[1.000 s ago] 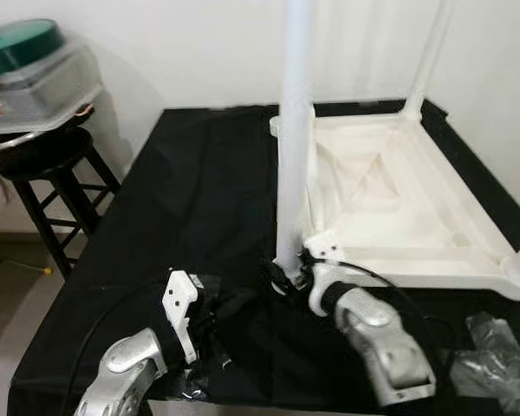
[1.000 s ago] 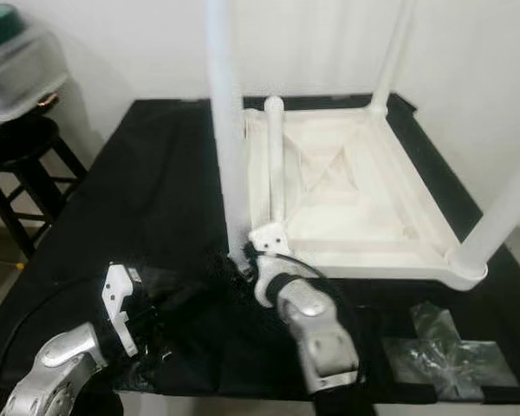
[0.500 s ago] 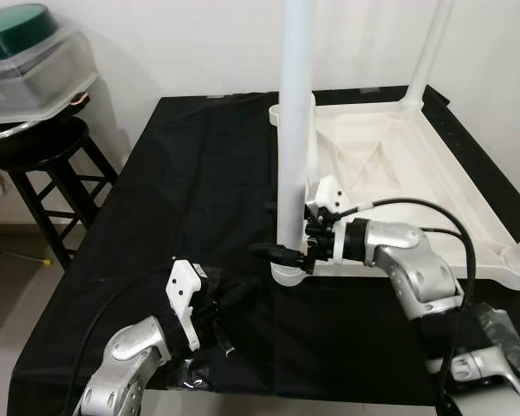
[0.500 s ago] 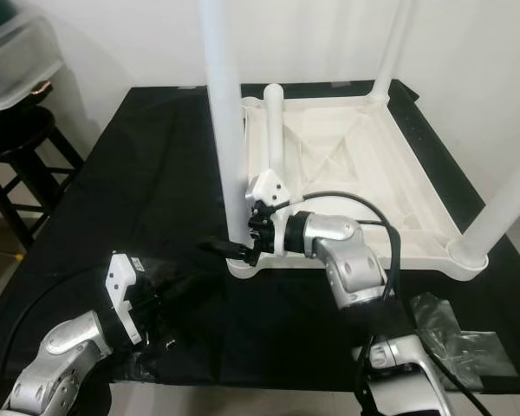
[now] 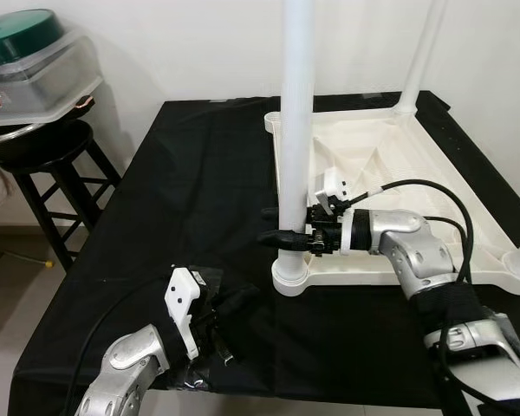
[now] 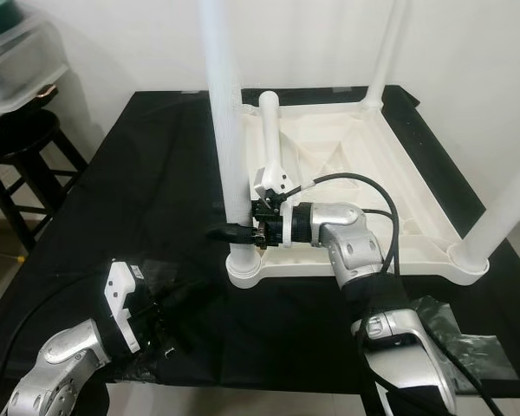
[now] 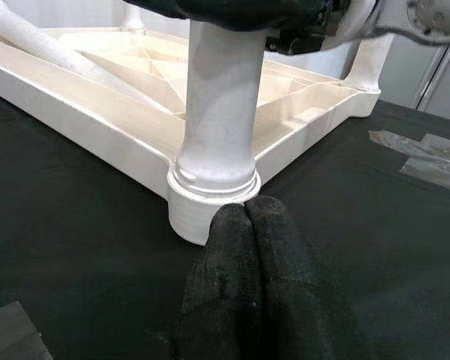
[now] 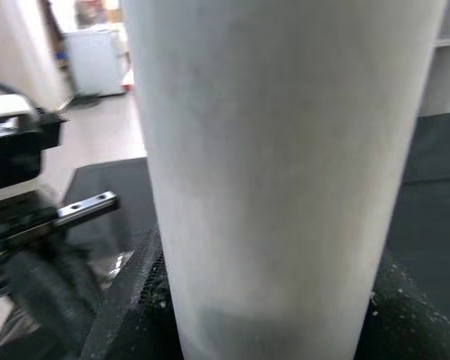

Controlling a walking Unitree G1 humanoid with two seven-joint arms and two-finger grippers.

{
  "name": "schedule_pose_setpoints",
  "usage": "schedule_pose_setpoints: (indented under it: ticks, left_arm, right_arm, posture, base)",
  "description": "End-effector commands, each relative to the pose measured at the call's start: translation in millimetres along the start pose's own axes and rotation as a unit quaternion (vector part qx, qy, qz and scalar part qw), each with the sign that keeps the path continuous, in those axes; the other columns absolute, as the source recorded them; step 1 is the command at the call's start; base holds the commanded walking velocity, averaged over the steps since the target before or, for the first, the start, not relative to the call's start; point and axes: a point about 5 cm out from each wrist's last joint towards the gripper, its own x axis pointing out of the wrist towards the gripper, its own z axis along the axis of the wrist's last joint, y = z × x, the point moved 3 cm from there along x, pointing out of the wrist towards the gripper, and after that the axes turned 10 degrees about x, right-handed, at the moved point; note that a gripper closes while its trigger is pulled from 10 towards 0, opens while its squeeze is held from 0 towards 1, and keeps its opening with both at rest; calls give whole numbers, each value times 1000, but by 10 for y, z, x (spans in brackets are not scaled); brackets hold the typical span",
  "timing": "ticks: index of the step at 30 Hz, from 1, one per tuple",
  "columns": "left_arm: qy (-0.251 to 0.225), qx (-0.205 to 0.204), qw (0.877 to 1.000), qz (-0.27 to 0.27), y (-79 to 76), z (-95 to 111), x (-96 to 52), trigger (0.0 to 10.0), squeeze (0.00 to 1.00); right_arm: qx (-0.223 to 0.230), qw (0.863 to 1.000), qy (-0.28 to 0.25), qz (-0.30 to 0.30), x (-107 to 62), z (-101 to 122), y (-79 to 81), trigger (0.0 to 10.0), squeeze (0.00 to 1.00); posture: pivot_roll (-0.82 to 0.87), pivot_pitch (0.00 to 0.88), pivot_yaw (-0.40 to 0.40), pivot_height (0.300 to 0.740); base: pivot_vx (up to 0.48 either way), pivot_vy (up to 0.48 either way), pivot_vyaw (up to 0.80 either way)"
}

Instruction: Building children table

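On the black-draped tabletop (image 5: 182, 182): upturned white children's table (image 5: 390, 186), near-left leg (image 5: 293, 130) upright in its corner socket.
Right gripper (image 5: 282, 234) clamped around that leg just above the socket; left gripper (image 7: 244, 247) pressed together, resting near the tabletop's front edge, pointing at the socket.

Right gripper (image 5: 282, 235) reaching leftward, fingers clamping around upright white table leg (image 5: 292, 130), arm bending at elbow. Left gripper (image 5: 228, 305) resting low, near left, fingers pressing together.
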Motion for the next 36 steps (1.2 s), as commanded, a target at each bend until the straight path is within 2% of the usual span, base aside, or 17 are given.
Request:
schedule_pose_setpoints:
  ticks: [1, 6, 7, 8, 13, 19, 20, 22, 23, 25, 26, 29, 31, 33, 34, 35, 36]
  left_arm:
    - [0, -3, 1000, -1, -26, -14, -16, 10000, 0]
    - [-1, -3, 1000, 0, -16, -8, -30, 10000, 0]
    - [-1, -3, 1000, 0, 3, 0, -42, 10000, 0]
    - [-1, -3, 1000, 0, 10, 2, -45, 10000, 0]
    - [2, -2, 1000, -3, 28, -9, -33, 10000, 0]
    - [1, 1, 1000, 7, 51, 1, -38, 10000, 0]
    - [0, 1, 1000, 12, 59, 2, -44, 10000, 0]
    - [1, 2, 1000, 13, 61, 1, -48, 10000, 0]
    - [2, 3, 1000, 11, 60, -2, -47, 10000, 0]
    - [2, 3, 1000, 11, 60, -2, -47, 10000, 0]
    - [4, 3, 1000, 8, 57, -4, -46, 10000, 0]
    - [4, 3, 1000, 5, 54, -9, -34, 10000, 0]
    - [4, 3, 1000, 5, 53, -10, -30, 10000, 0]
    - [3, 4, 1000, 5, 53, -10, -22, 10000, 0]
    - [3, 4, 1000, 5, 53, -10, -22, 10000, 0]
    - [3, 4, 1000, 6, 53, -11, -19, 10000, 0]
    - [3, 5, 1000, 7, 52, -12, -16, 10000, 0]
  right_arm:
    - [13, 998, 2, -59, -13, -133, -18, 0, 0]
    - [57, 977, -26, -202, -16, -359, -1, 0, 0]
    - [118, 917, -35, -379, -58, -732, 123, 0, 0]
    - [143, 893, -21, -426, -92, -899, 244, 0, 0]
    - [98, 910, -7, -403, -23, -815, 206, 0, 0]
    - [104, 910, -1, -402, -30, -816, 110, 0, 0]
    - [102, 910, -1, -402, -25, -798, 114, 9373, 0]
    - [88, 910, 4, -405, -63, -771, 65, 10000, 0]
    - [81, 913, 10, -399, -94, -732, 29, 10000, 863]
    - [81, 913, 10, -399, -94, -732, 29, 10000, 863]
    - [75, 918, 7, -391, -119, -676, -8, 10000, 1000]
    - [46, 954, -15, -296, -132, -338, -50, 10000, 1000]
    - [31, 963, -8, -267, -144, -280, -55, 10000, 1000]
    - [-1, 975, 15, -220, -186, -199, -102, 10000, 490]
    - [-1, 975, 15, -220, -186, -199, -102, 10000, 490]
    - [-14, 981, 21, -190, -198, -154, -99, 10000, 0]
    - [-17, 987, 27, -156, -204, -107, -92, 10000, 0]
  posture:
    - [-12, 108, 41, 740]
    - [-23, 113, 35, 740]
    - [-26, 127, 49, 740]
    - [-26, 127, 49, 740]
    - [-23, 113, 43, 740]
    - [-13, 114, 54, 740]
    - [-13, 114, 54, 740]
    - [-9, 112, 56, 740]
    - [-1, 108, 58, 740]
    - [-1, 108, 58, 740]
    - [-2, 107, 59, 740]
    - [-5, 104, 58, 740]
    - [-4, 101, 55, 740]
    - [2, 100, 52, 740]
    - [2, 100, 52, 740]
    - [5, 99, 51, 740]
    - [8, 96, 50, 740]
  base:
    - [0, 0, 0]
    - [0, 0, 0]
    - [0, 0, 0]
    - [0, 0, 0]
    - [0, 0, 0]
    - [0, 0, 0]
    - [0, 0, 0]
    - [0, 0, 0]
    - [0, 0, 0]
    - [0, 0, 0]
    - [0, 0, 0]
    - [0, 0, 0]
    - [0, 0, 0]
    - [0, 0, 0]
    - [0, 0, 0]
    - [0, 0, 0]
    - [0, 0, 0]
